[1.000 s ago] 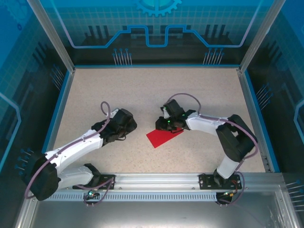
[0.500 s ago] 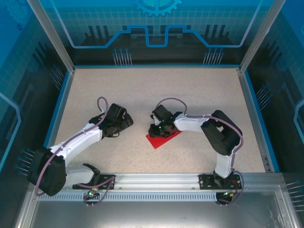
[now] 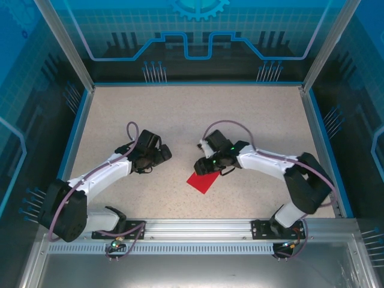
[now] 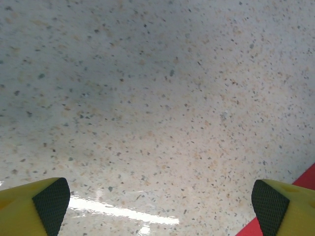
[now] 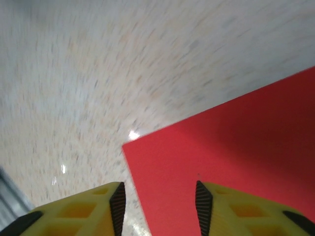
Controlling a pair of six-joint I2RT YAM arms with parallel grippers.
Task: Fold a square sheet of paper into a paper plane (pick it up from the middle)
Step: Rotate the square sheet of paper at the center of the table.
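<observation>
Right gripper [image 5: 157, 204] half-open above thin red square paper sheet [image 5: 231, 157]; left gripper [image 4: 160, 199] wide open.
I would grip its middle, not this corner.

Speckled beige bench [image 3: 180, 114] lying flat, blue trim [image 3: 192, 83] running along its far and side edges, blue panels [image 3: 198, 36] with circuit-line art standing around it, aluminium posts [image 3: 64, 45] rising from the far corners, slotted aluminium rail [image 3: 198, 226] spanning the near edge, streak of glare [image 4: 123, 211] shining on the surface.
</observation>
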